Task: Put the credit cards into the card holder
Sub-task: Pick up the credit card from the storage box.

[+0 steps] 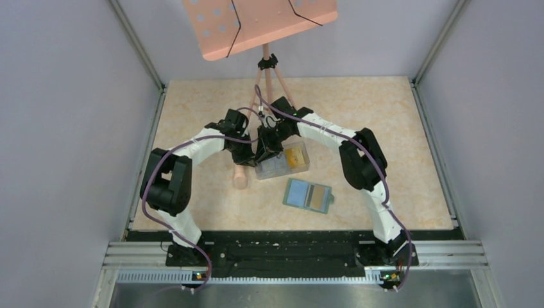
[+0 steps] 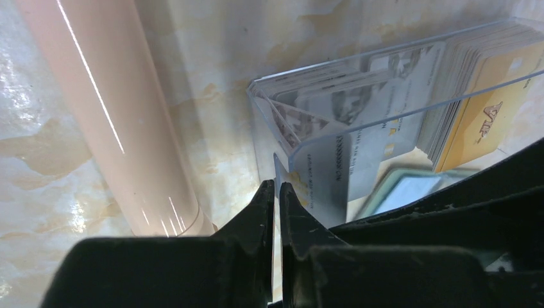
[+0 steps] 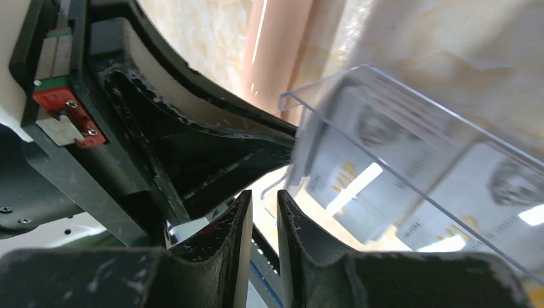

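Note:
A clear plastic box (image 1: 283, 162) stands mid-table and holds the credit cards. White-grey ones (image 2: 385, 128) fill its left part and orange-yellow ones (image 2: 487, 115) its right. The card holder (image 1: 308, 196), a sage-green wallet, lies open and flat just in front of the box. My left gripper (image 2: 276, 186) is shut on the thin wall at the box's left corner (image 2: 277, 163). My right gripper (image 3: 263, 196) hovers beside the same end of the box, jaws a narrow gap apart with nothing between them. Both grippers crowd together in the top view, left (image 1: 250, 156) and right (image 1: 267, 153).
A pale pink tripod leg (image 2: 109, 115) slants down just left of the box, its foot (image 1: 240, 178) on the table. The pink stand top (image 1: 256, 22) hangs over the far edge. Grey walls close in both sides.

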